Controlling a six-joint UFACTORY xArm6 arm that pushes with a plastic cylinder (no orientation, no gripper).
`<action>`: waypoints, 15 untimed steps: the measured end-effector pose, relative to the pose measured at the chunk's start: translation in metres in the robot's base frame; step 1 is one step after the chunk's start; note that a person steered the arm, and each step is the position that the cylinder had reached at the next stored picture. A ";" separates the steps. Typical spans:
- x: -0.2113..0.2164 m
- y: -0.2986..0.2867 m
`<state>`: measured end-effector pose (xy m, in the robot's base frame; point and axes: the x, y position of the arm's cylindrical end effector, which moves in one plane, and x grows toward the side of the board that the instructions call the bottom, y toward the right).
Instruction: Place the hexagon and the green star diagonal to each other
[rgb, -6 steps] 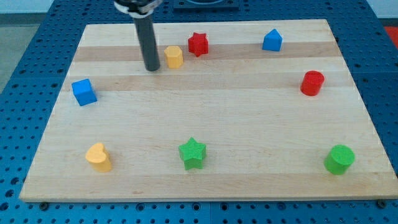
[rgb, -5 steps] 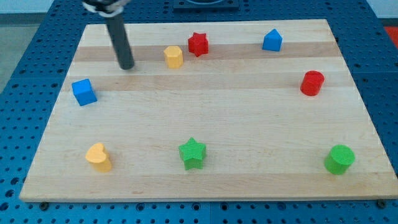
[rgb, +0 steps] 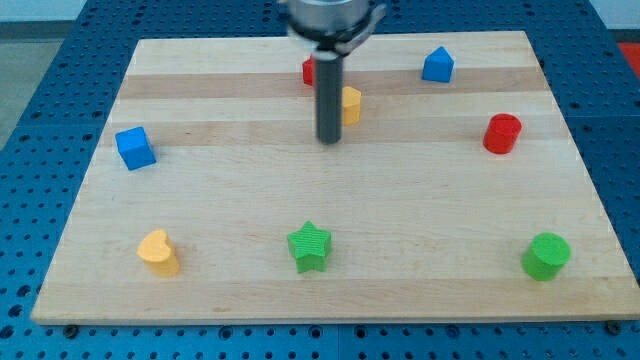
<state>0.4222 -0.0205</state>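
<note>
Shoved rightward since earlier, the yellow plastic hexagon block (rgb: 350, 104) touches my tip (rgb: 327, 140); this rod-like end effector grips nothing. Next: reposition, push it diagonal to the green plastic star block (rgb: 309, 246).

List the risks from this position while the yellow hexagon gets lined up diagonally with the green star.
My tip sits just left of and below the yellow hexagon block. A push from here would likely drive it rightward, away from the green star block.

The rod hides most of the red star block just above. An upward stroke could knock it.

Contact looks off-centre, so the hexagon may slip off the tip.
</note>
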 end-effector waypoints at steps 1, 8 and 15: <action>0.048 0.069; 0.154 -0.027; -0.042 -0.183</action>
